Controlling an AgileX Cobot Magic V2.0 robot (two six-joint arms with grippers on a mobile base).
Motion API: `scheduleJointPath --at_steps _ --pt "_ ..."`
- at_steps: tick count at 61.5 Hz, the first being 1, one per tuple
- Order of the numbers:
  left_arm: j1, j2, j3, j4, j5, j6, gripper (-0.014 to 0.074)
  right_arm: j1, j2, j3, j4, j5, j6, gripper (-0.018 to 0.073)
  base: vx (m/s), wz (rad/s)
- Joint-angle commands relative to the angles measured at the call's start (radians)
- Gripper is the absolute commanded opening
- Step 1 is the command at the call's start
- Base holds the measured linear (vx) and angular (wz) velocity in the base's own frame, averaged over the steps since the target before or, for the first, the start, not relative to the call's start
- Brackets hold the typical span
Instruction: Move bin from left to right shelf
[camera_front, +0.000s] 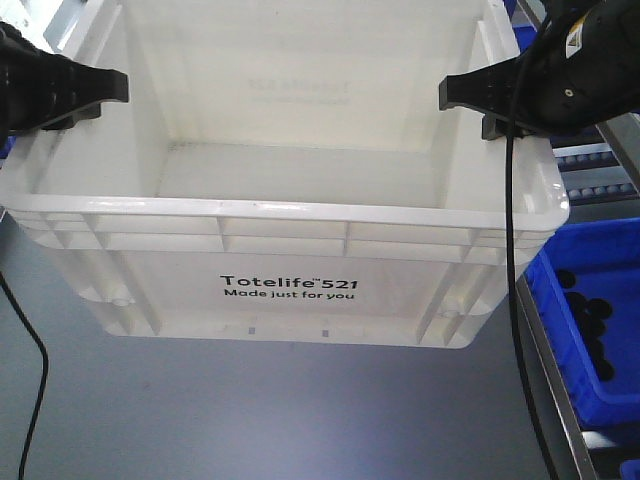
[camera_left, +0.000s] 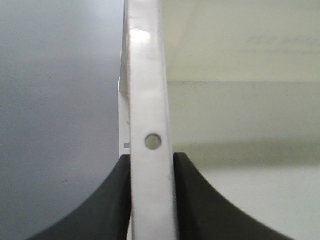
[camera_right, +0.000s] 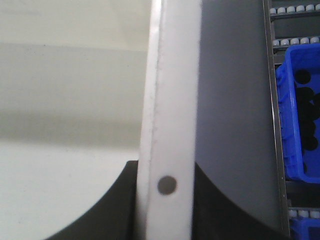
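The bin (camera_front: 285, 285), a large empty white tote printed "Totelife 521", hangs above the grey floor and fills most of the front view. My left gripper (camera_front: 105, 98) is shut on its left rim and my right gripper (camera_front: 468, 103) on its right rim. In the left wrist view the white rim (camera_left: 147, 90) runs between the black fingers (camera_left: 107, 200) of the left gripper (camera_left: 151, 175). The right wrist view shows the other rim (camera_right: 172, 100) pinched in the right gripper (camera_right: 166, 200). A roller shelf (camera_front: 590, 165) stands at the right. The left shelf is out of view.
A blue bin (camera_front: 590, 320) with black round parts sits on the right rack, just beyond the tote's right side; it shows again in the right wrist view as the blue bin (camera_right: 295, 115) under roller tracks (camera_right: 295, 10). Black cables (camera_front: 512, 300) hang from both arms.
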Motion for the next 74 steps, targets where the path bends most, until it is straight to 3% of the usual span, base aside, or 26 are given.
scheduleJointPath --at_steps 1,74 --pt "-0.003 -0.048 -0.039 0.013 -0.125 0.019 0.0082 -0.009 -0.048 -0.039 -0.062 -0.104 -0.007 0.0062 0.34 0.00" --pt "-0.003 -0.048 -0.039 0.013 -0.124 0.019 0.0082 -0.009 -0.049 -0.039 -0.062 -0.097 -0.007 0.0062 0.35 0.00"
